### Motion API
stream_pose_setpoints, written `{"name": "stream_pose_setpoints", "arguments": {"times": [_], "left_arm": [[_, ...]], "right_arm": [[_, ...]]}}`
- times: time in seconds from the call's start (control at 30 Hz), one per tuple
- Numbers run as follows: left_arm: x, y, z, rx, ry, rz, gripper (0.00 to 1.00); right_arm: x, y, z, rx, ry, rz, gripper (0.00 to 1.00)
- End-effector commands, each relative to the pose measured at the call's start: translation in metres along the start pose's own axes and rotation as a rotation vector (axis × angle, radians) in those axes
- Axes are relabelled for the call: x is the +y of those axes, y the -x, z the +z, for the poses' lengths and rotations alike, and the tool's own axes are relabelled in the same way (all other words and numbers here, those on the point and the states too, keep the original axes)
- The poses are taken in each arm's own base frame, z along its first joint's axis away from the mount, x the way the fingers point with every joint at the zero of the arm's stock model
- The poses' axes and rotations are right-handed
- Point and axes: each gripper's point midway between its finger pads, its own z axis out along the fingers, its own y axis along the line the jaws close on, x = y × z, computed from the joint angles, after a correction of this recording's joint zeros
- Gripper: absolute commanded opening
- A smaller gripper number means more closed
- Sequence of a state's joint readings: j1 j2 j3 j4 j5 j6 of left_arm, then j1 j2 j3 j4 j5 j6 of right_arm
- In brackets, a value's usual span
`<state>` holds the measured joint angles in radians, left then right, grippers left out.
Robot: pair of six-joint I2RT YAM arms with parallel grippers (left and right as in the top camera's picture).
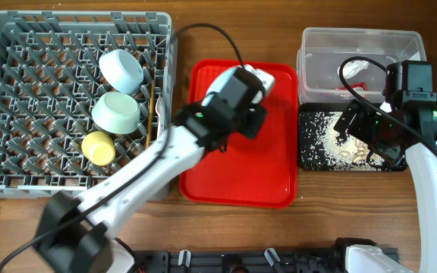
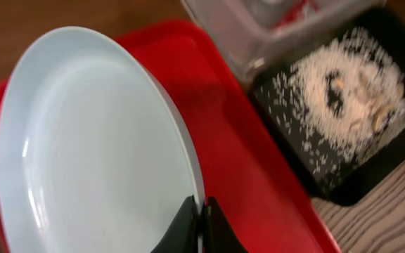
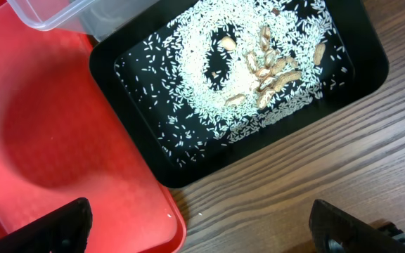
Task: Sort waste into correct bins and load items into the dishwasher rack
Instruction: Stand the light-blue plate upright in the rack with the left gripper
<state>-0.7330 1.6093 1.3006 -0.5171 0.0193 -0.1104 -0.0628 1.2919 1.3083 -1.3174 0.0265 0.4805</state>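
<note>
Here, left of the red tray, the rack holds a blue bowl, a green bowl and the cup. Over the red tray, the left gripper pinches the tilted plate's rim. Right of the red tray, rice lies in the black tray; the right gripper hangs above, fingers spread wide, empty.

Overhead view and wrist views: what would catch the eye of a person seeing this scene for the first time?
The red tray in the table's middle stands out first; over it the left gripper is shut on the rim of a tilted pale blue plate. Beside the tray, rice grains and beige scraps lie scattered in the black tray, and on the other side the grey rack holds a blue bowl, a green bowl and a yellow cup.
</note>
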Motion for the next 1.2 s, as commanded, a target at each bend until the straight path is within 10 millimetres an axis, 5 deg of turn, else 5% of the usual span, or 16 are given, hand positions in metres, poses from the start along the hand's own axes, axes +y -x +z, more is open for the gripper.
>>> {"name": "stream_pose_setpoints", "arguments": {"times": [0.0,0.27,0.37,0.63,1.0,1.03,1.17], "left_arm": [[0.032,0.032,-0.044,-0.128,0.024,-0.094,0.04],[0.096,0.064,-0.104,-0.286,-0.108,-0.277,0.04],[0.122,0.064,-0.112,-0.301,-0.153,-0.361,0.04],[0.178,0.046,-0.109,-0.274,-0.273,-0.522,0.04],[0.209,0.025,-0.088,-0.223,-0.334,-0.626,0.04],[0.211,0.024,-0.087,-0.222,-0.328,-0.630,0.09],[0.230,0.018,-0.081,-0.220,-0.210,-0.647,0.55]], "right_arm": [[0.002,0.003,-0.004,-0.009,0.014,-0.007,1.00],[0.003,0.003,-0.004,-0.009,0.014,-0.007,1.00],[0.002,0.003,-0.004,-0.008,0.013,-0.007,1.00],[0.002,0.003,-0.004,-0.007,0.013,-0.007,1.00],[0.002,0.002,-0.004,-0.003,0.011,-0.006,1.00],[0.002,0.002,-0.004,-0.003,0.011,-0.006,1.00],[0.002,0.002,-0.004,-0.003,0.011,-0.006,1.00]]}}
